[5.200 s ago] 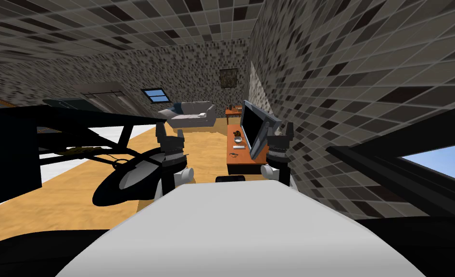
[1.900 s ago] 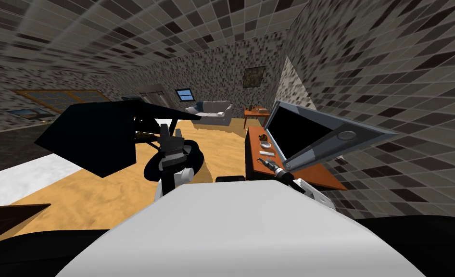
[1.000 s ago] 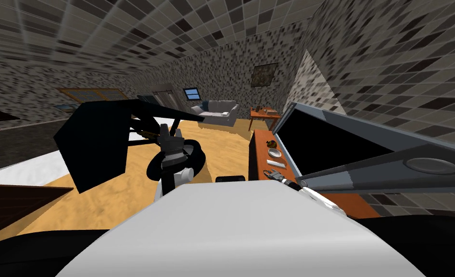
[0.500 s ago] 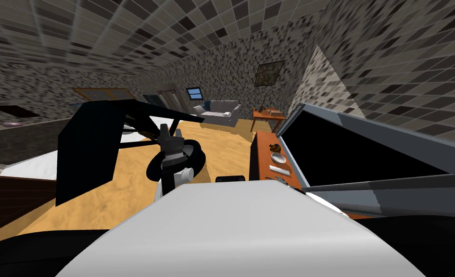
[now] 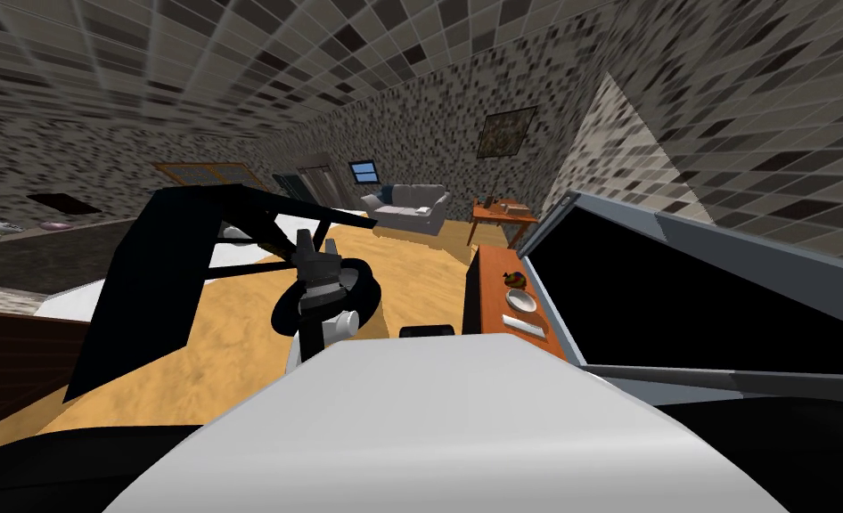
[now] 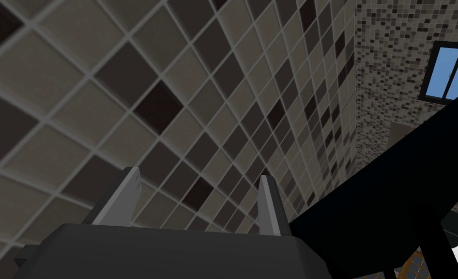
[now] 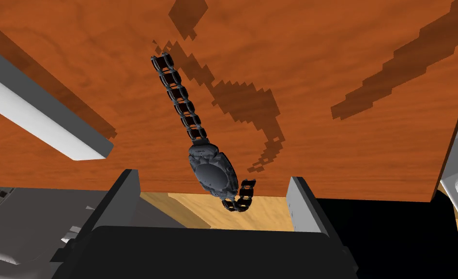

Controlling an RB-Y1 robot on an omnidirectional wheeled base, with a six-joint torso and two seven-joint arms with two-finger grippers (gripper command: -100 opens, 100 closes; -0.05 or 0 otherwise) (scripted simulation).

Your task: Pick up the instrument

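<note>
The instrument is a dark grey wristwatch [image 7: 212, 172] with a link band, propped up on an orange-brown wooden cabinet top [image 7: 320, 97]. Its case is raised off the wood, in from the top's edge, and the short end of the band curls above the wood. My right gripper [image 7: 211, 196] hovers over the watch, open, with the case midway between its fingers and not touched by them. My left gripper [image 6: 199, 193] is open and holds nothing. That left arm [image 5: 315, 267] stands raised in front of my chest.
A white flat bar [image 7: 44, 121] lies on the cabinet beside the watch. Further along the cabinet [image 5: 491, 276] are a bowl [image 5: 519, 300] and a dark round object [image 5: 515, 279]. A big black-screened TV [image 5: 678, 303] leans close on my right. Black furniture [image 5: 161, 285] stands to the left, a sofa [image 5: 406, 207] far ahead.
I have rolled closer along the cabinet, so the TV looms larger on the right. My right arm, seen reaching over the cabinet's near end a second ago, has slipped behind my chest's edge.
</note>
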